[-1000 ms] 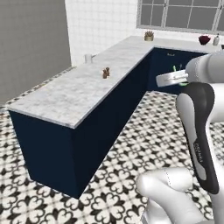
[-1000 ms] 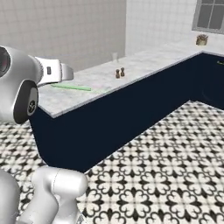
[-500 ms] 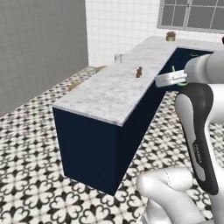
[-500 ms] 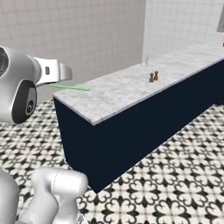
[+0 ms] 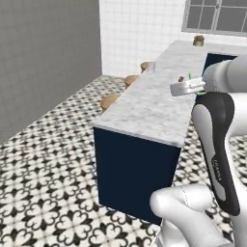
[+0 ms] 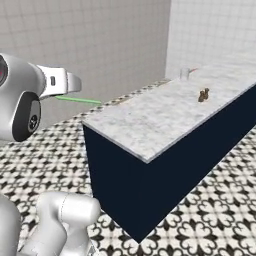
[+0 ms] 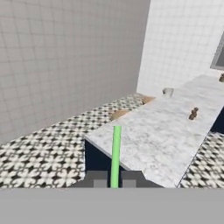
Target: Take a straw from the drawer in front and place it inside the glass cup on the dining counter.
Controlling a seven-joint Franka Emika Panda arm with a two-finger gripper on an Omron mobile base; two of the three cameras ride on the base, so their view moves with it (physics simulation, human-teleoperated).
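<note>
One long white-grey marbled counter [image 6: 165, 112] on a dark navy base runs away from the near corner toward a white tiled wall with a window, and black-and-white patterned tiles cover the floor [image 5: 43, 164] all around it. Along its far side I can see the round tan wooden stools [image 5: 110, 100], and a grey tiled wall stands beyond them. The small clear glass tumbler [image 7: 168, 92] sits near the far edge of the slab, well apart from the two small brown shakers [image 7: 193, 113] standing together toward the middle. The white arm's claw [image 7: 114, 183] is clamped shut on the thin light-green straw [image 7: 116, 153], which sticks out straight ahead of it, in the air off the counter's near end.
</note>
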